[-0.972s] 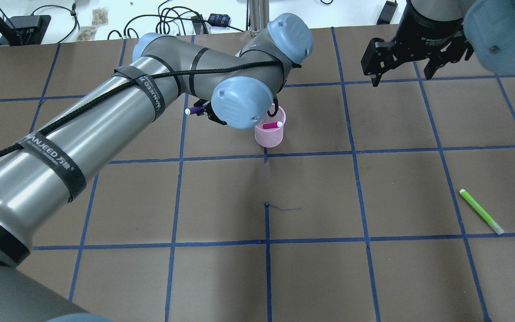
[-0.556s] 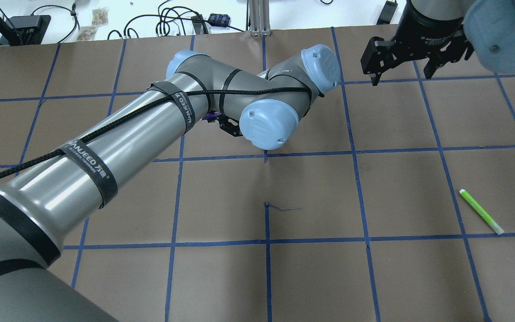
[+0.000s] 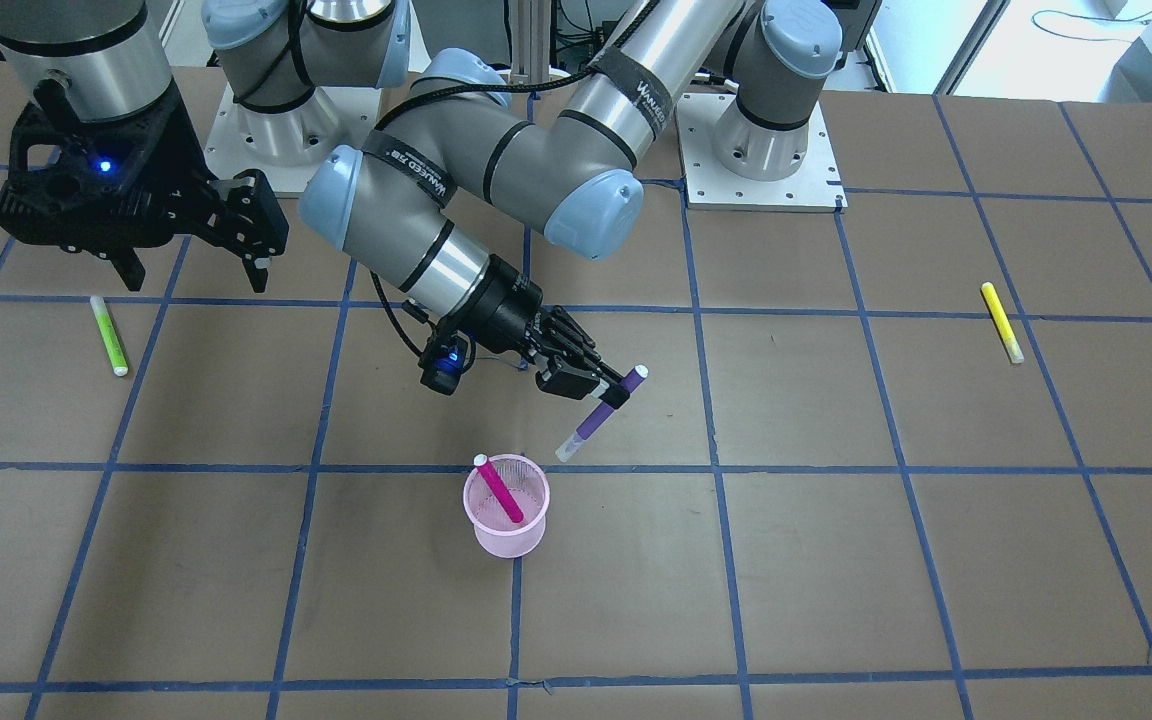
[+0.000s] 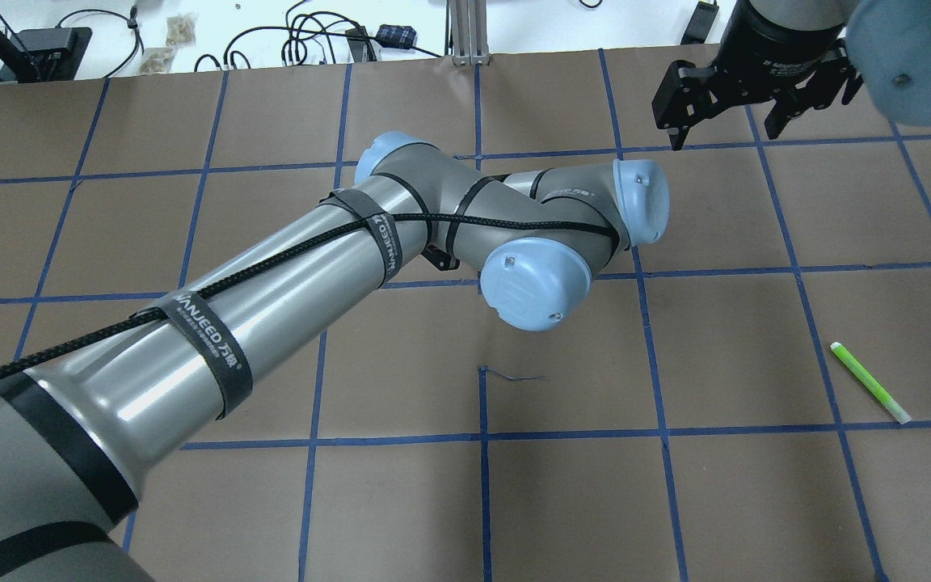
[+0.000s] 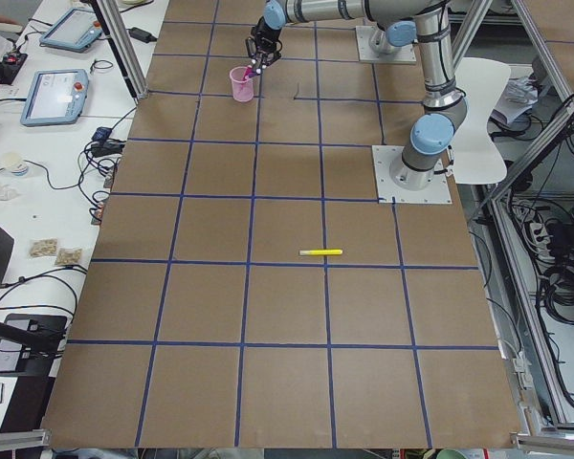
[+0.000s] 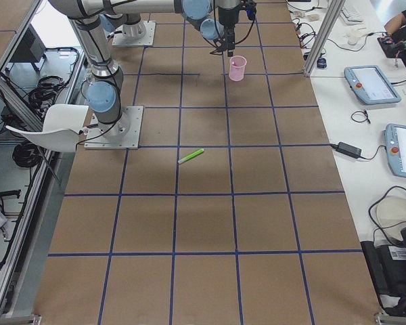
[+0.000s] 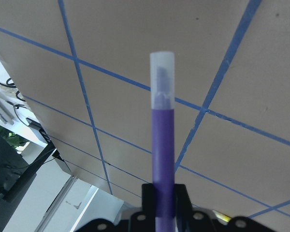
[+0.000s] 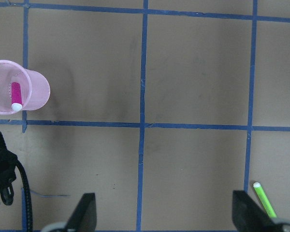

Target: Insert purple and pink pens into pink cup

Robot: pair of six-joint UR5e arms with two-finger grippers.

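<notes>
The pink mesh cup (image 3: 508,535) stands on the table with the pink pen (image 3: 499,490) leaning inside it. It also shows in the right wrist view (image 8: 34,84). My left gripper (image 3: 608,393) is shut on the purple pen (image 3: 591,415) and holds it tilted above the table, its clear cap end low, just beside the cup toward the robot. The left wrist view shows the purple pen (image 7: 163,140) clamped between the fingers. In the overhead view my left arm hides the cup and pen. My right gripper (image 4: 724,121) is open and empty, far from the cup.
A green pen (image 3: 108,335) lies on the table near my right gripper, also seen overhead (image 4: 869,381). A yellow pen (image 3: 1002,322) lies far out on my left side. Cables and devices sit beyond the table's far edge.
My left arm has swung right in the overhead view, carrying the purple pen. The arm now covers the cup and pen there. The right arm has barely moved.
</notes>
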